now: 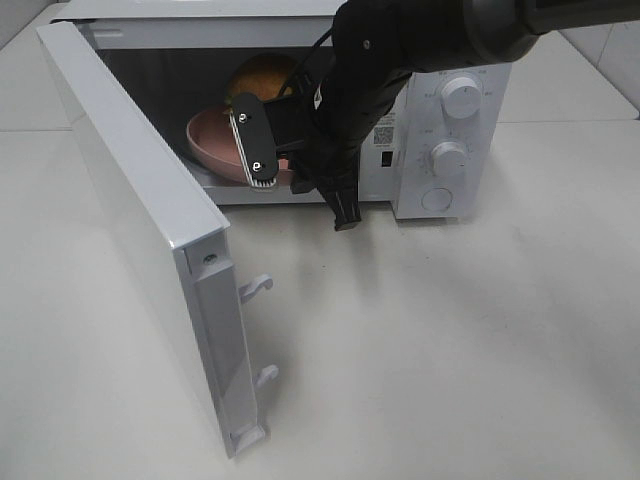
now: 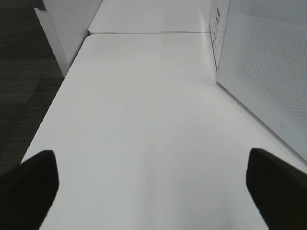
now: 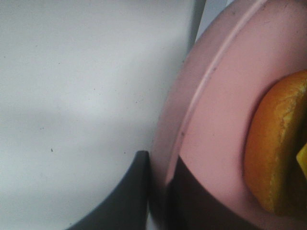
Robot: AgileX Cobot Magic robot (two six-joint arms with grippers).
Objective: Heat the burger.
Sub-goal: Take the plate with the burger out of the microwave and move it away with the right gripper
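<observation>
**Pink plate and burger held at the microwave's mouth**

At the upper centre of the high view, my right gripper (image 1: 262, 150) is clamped on the rim of a round pink plate (image 1: 212, 140), holding it tilted in the open cavity of a white microwave (image 1: 452, 130). The burger (image 1: 262, 76) sits on that plate, inside the cavity toward the back; I can see only its glossy golden-brown bun from above, the rest hidden by my black arm. In the right wrist view the plate (image 3: 225, 110) fills the right half of the frame, smooth and matte with a raised lip, and the bun (image 3: 276, 148) shows at the right edge, orange-brown and faintly crinkled, with a sliver of yellow filling beside it. Two dark fingers pinch the plate's edge at the bottom of that frame. The microwave door (image 1: 150, 230), a flat white slab with two hooked latches, stands swung wide across the left of the high view. Two round white knobs (image 1: 460, 97) sit on the panel at upper right. My left gripper (image 2: 153, 177) hangs wide open over the bare, smooth white table (image 2: 144, 120), grasping nothing.
</observation>
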